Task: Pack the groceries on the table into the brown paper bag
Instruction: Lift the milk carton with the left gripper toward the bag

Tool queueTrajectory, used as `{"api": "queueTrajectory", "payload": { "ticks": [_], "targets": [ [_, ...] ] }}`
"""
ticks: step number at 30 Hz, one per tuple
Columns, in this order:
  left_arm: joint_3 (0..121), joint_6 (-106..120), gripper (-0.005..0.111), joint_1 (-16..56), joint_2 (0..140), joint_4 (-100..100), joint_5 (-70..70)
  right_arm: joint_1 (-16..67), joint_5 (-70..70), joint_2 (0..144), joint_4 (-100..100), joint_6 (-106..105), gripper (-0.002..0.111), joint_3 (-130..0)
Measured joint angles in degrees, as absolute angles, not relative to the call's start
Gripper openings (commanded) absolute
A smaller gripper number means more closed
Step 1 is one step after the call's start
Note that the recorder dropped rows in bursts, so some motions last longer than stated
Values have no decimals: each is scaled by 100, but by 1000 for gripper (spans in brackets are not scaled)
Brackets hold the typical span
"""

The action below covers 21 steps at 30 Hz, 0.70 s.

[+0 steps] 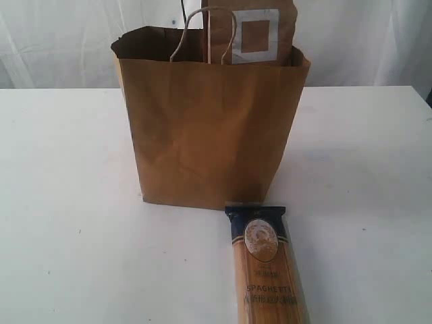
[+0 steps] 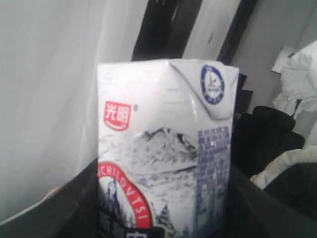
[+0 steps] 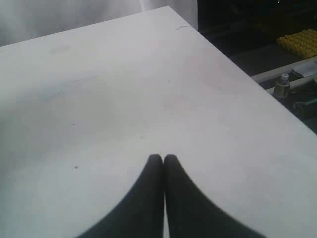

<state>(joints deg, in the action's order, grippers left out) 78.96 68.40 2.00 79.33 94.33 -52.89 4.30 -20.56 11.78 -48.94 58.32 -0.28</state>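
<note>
The brown paper bag (image 1: pixel 209 135) stands upright in the middle of the white desk (image 1: pixel 67 202), its mouth open. A brown pouch with grey square label (image 1: pixel 255 34) stands in the right part of the bag and rises well above the rim, while the left part of the mouth looks dark and free. Just in front of the bag, slightly right of its middle, the spaghetti packet (image 1: pixel 266 270) lies flat. Its dark blue end is close to the bag's bottom edge and its other end runs out of the exterior view. Wide bare desk lies on both sides of the bag, and the desk's far edge runs behind it against a white curtain (image 1: pixel 67 40). The small blue-white carton (image 2: pixel 163 124) is not on the desk: it sits upright between the dark fingers of the left pincer (image 2: pixel 164 168), which grips it at its lower sides, with curtain and room behind it. The right pincer (image 3: pixel 163 157) is closed on nothing, tips touching, over bare desk near a corner, beyond whose edge the surroundings are dark.
</note>
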Motion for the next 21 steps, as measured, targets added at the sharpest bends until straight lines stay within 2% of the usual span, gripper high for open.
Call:
{"api": "queueTrajectory", "payload": {
  "ticks": [5,11,21],
  "targets": [
    [7896,8824,0,1000,8072,9555,-5026,430,-2056,1178,-4894,5832,0,-28],
    [7896,10128,0,1763,8526,9615,-4226,430,-2056,1178,-4894,5832,0,-28],
    [7896,11073,0,1939,9106,9638,-3494,430,-2056,1178,-4894,5832,0,-28]
  ]
}}
